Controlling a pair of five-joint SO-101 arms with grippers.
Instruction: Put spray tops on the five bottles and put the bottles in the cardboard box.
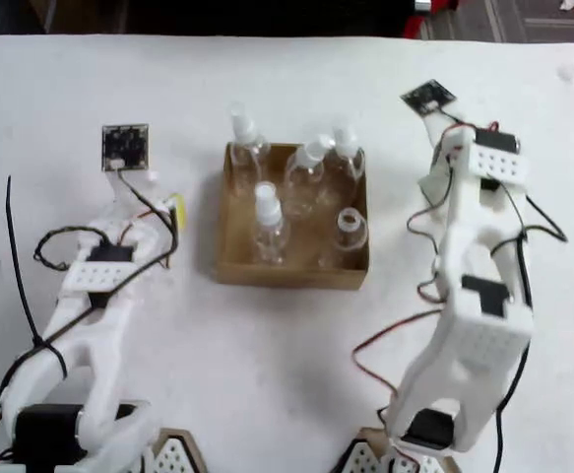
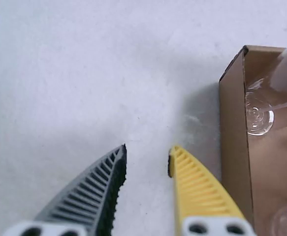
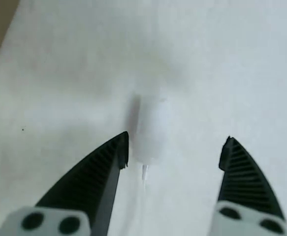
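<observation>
High view: cardboard box [image 1: 291, 268] loaded, one neck bare, one top loose

Looking down on the white table [image 1: 287, 365], finds the box at the middle, between the left arm [image 1: 95, 296] and the right arm [image 1: 478, 286]. Counts four capped bottles [image 1: 268, 225] upright inside: one at the far left corner, two side by side along the far wall, one near the middle. Notes the uncapped bottle [image 1: 351, 230] by the right wall, also upright, neck bare.

From the left wrist view, catches the left gripper [image 2: 147, 155] slack and spread. Sees the grey finger [image 2: 91, 191] and yellow finger [image 2: 197, 191] apart, with nothing but bare table between them, just beside the box's outer wall and not touching it. Glimpses clear bottle bases inside the box past that wall.

From the right wrist view, catches the right gripper [image 3: 176, 145] released as well, its two black fingers [image 3: 91, 184] wide apart above the table. Finds the loose spray top [image 3: 148, 125] lying on the table between those fingers, thin tube toward the gripper, closer to one finger than the other and clamped by neither. Cannot tell whether the nearer finger touches it.
</observation>
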